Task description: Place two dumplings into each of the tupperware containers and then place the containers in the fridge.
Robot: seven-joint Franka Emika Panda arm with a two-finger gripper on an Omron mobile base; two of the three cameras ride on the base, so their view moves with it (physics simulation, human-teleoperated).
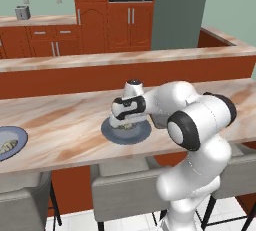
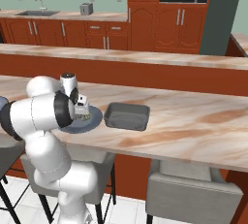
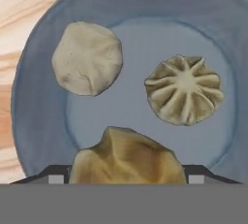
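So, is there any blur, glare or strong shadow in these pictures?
Hand view: the round blue-grey plate and three tan pleated dumplings look soft, evenly lit, no glare. Left base view: the marble counter is flat-lit, with a faint shadow under the claw. Right base view: the dark grey rectangular tray is sharp.

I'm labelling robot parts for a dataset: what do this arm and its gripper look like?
The arm has glossy white rounded shells with black bands at the joints. Its wrist ends in a grey-topped cap. The gripper is a small white-and-grey block with dark fingertips. No cables or markings are visible.
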